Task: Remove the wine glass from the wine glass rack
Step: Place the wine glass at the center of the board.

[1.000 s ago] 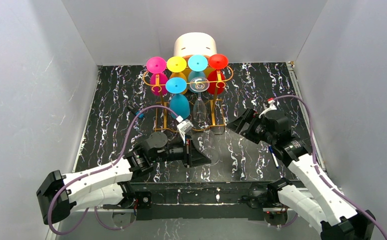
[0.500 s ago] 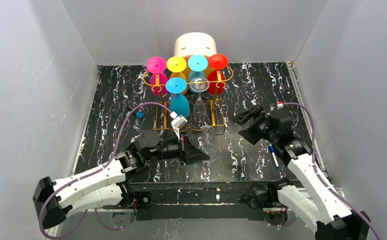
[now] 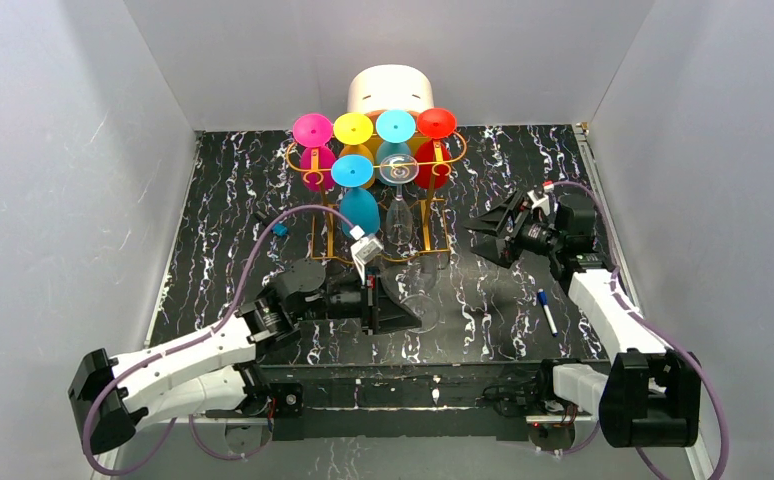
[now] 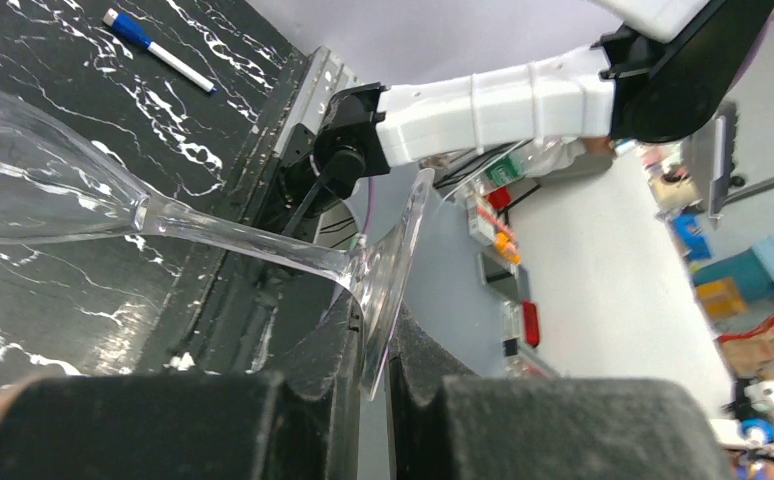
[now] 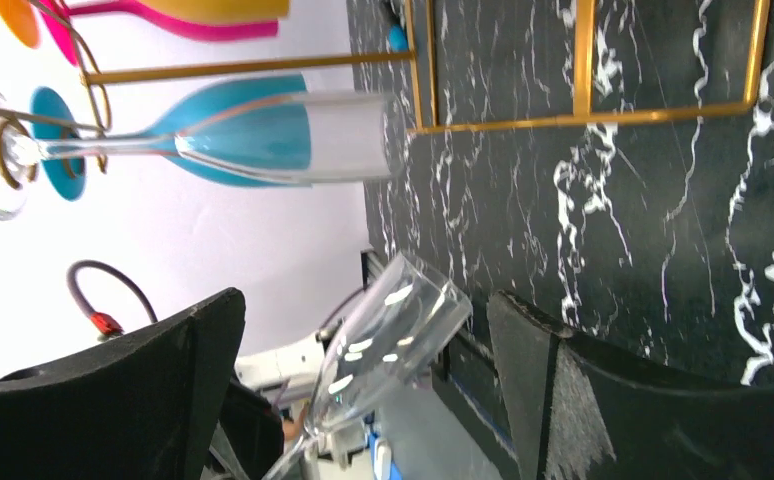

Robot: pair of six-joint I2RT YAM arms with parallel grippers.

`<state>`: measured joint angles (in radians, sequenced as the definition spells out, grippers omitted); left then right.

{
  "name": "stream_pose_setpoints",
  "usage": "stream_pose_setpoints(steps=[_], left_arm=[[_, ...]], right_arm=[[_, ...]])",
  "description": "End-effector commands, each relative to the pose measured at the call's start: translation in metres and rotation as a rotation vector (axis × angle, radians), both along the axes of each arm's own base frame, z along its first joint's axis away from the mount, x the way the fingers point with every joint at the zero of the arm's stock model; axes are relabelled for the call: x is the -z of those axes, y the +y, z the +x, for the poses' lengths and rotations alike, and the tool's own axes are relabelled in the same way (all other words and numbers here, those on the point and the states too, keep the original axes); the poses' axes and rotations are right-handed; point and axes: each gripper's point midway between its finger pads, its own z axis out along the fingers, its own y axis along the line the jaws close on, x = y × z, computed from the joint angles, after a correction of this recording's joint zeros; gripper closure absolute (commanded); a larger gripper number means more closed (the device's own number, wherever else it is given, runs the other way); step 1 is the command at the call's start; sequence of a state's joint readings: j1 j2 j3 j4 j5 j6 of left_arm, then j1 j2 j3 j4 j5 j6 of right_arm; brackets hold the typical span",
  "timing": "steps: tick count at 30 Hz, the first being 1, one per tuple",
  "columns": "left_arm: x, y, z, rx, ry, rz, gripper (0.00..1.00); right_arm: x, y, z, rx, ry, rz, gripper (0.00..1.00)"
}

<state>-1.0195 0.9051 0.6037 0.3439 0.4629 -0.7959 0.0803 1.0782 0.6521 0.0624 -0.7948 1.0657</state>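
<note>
Clear stemmed wine glass (image 4: 53, 190) off the tall orange-gold wire rack (image 5: 584, 60), in your left jaws.
Left jaws nearly closed, pinching the glass's round foot; glass lies tilted over the black marbled worktop (image 3: 233, 220), just in front of the rack. Your right jaws stand wide apart, holding nothing, to the right of the rack's front.

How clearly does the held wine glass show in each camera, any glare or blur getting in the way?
Left wrist view: the wine glass is crisp, bright glints along stem and foot, room behind soft. Right wrist view: white reflections streak its bowl. Top view: it nearly vanishes against the marbled table.
</note>
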Motion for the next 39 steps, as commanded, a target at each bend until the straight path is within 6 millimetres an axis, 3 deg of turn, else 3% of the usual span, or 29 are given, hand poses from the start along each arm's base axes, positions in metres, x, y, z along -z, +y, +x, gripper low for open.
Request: stream_pose_setpoints(steps=[1,7,13,19,24,30,39], left_arm=[[-0.012,-0.008,-0.003,0.101,-0.171,-0.01,1.0],[-0.032,-0.016,-0.001,0.216,-0.378,-0.144,1.0],[-0.045,0.017,0.016,0.337,-0.29,-0.247,1.0],[-0.018,0.03,-0.009,0.545,-0.27,-0.2,1.0],[-0.022,0.04,-0.019,0.545,-0.392,-0.234,1.0],[-0.001,0.042,-0.01,0.498,-0.475,-0.12,1.0],[0.004,0.041,-0.005,0.511,-0.57,-0.098,1.0]], right_arm=[[-0.028,0.004,-0.018,-0.145,-0.12,0.013,0.01],[-0.029,0.007,-0.023,-0.217,-0.251,0.018,0.01],[-0.011,0.006,-0.02,-0.246,-0.263,0.004,0.01],[-0.028,0.008,-0.022,-0.32,-0.349,0.014,0.01],[-0.036,0.006,-0.017,-0.329,-0.381,0.014,0.02],[-0.049,0.009,-0.039,-0.464,-0.365,0.091,0.09],[-0.059,0.009,-0.068,-0.61,-0.333,0.171,0.24]])
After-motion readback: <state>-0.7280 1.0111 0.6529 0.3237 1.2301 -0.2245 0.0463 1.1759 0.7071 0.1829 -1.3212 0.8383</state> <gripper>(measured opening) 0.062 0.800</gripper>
